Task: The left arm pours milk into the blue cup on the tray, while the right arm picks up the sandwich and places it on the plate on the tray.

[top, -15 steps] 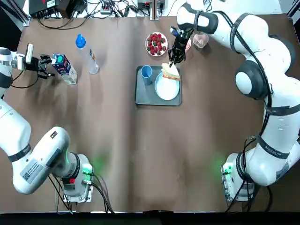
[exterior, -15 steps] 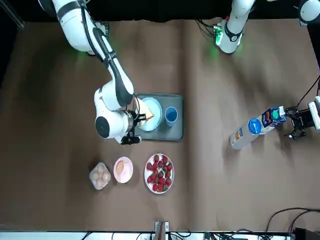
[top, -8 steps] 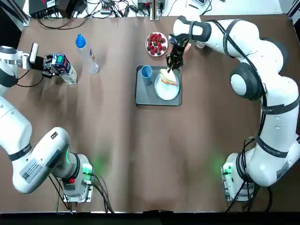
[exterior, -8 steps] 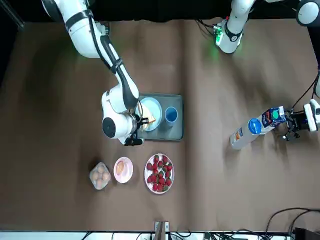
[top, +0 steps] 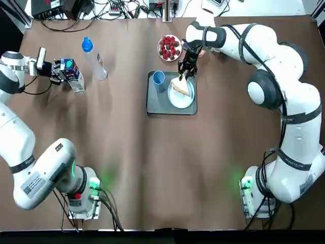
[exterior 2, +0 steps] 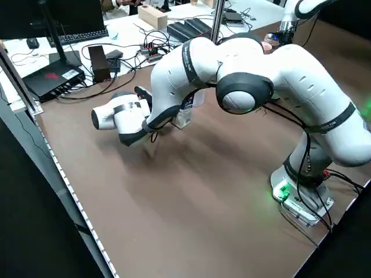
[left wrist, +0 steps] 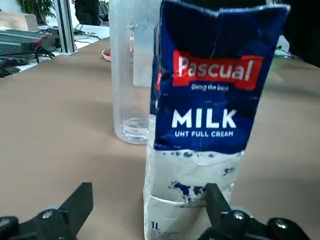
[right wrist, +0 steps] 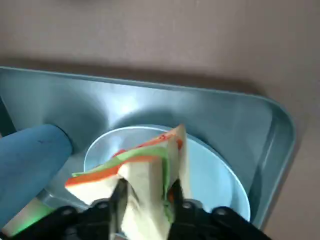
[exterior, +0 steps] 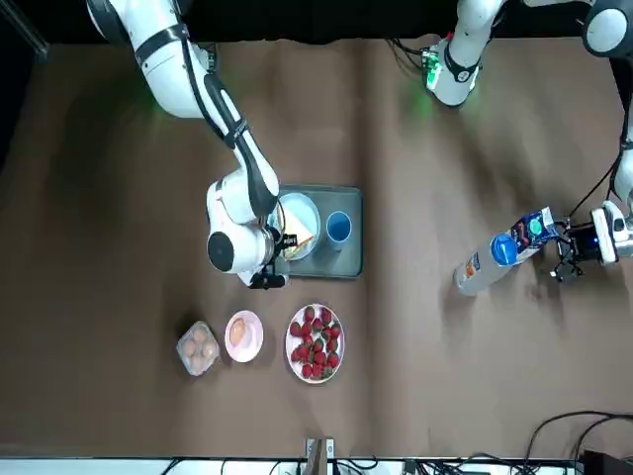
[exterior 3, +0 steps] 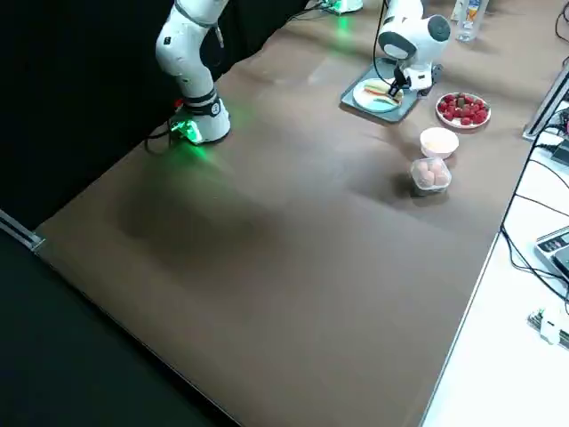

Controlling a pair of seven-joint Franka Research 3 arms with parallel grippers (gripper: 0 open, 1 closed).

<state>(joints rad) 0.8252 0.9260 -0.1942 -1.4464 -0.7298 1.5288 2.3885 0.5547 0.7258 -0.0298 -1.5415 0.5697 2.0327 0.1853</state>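
My sandwich (right wrist: 140, 170) is now down over the plate (top: 182, 95) on the tray (top: 155, 105); a second ago it hung above the tray's far edge, nearer the strawberries (top: 169, 47). In the right wrist view its lower edge looks to be on or just above the plate, and my right gripper (right wrist: 143, 196) is now opening at its upper corner, fingers (right wrist: 118, 192) still on both sides of the bread. So I judge the placing almost finished: what remains is to finish letting go and lift clear without dragging the sandwich off.

The blue cup (top: 158, 78) stands upright in the tray's far left corner, just beside the plate, and I see no milk in it yet.

On the other side, my left gripper (left wrist: 140, 212) has closed the distance to the milk carton (left wrist: 202, 120). A second ago it sat well short of it; now the carton stands just ahead of the spread fingers (left wrist: 75, 205), which are apart and not yet squeezing. The carton is upright on the table, with the clear water bottle (top: 93, 57) just beside it, far from the tray. From the top view the left gripper (top: 55, 72) comes in from the table's left edge.

The pour has not begun; I read the next step there as closing on the carton, minding the bottle next to it.
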